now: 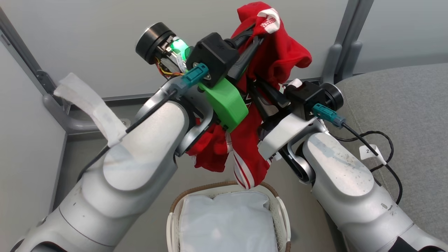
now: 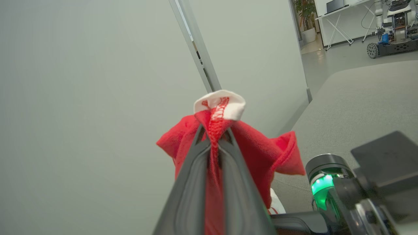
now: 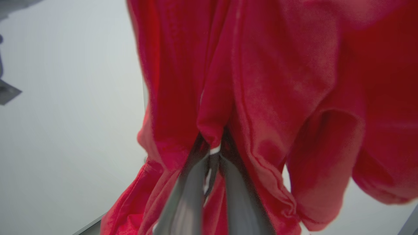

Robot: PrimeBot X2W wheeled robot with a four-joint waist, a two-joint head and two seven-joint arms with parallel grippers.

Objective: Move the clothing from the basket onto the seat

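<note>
Head view, clothing: you are looking at the bright red sports jersey (image 1: 276, 56) hanging bunched in the air between both arms, above the oval white perforated plastic basket (image 1: 196, 190) with its brown rim. Its striped tail is dangling down to the far rim, and you cannot tell whether it is touching.
Head view, tools: the left tool (image 1: 257, 33) is pinching the cloth up high, and the right tool (image 1: 260, 92) is biting into it lower down.
Head view, basket contents: a plain white fabric sheet (image 1: 227, 220) is lying inside, and it is not yours to move.
Head view, seat: the large grey woven-fabric sofa (image 1: 395, 105) is sitting to your right, carrying no red cloth.
Left wrist view: the left tool (image 2: 214, 133) is clenching a red fold (image 2: 261, 153) with white trim poking past the tips, and the sofa (image 2: 359, 98) is lying beyond.
Right wrist view: the right tool (image 3: 212, 147) is clamping gathered red fabric (image 3: 277, 81) that is draping all around it.
Progress: you are judging the lift out of the basket as nearly done. Carrying it across and laying it on the sofa are both waiting.
</note>
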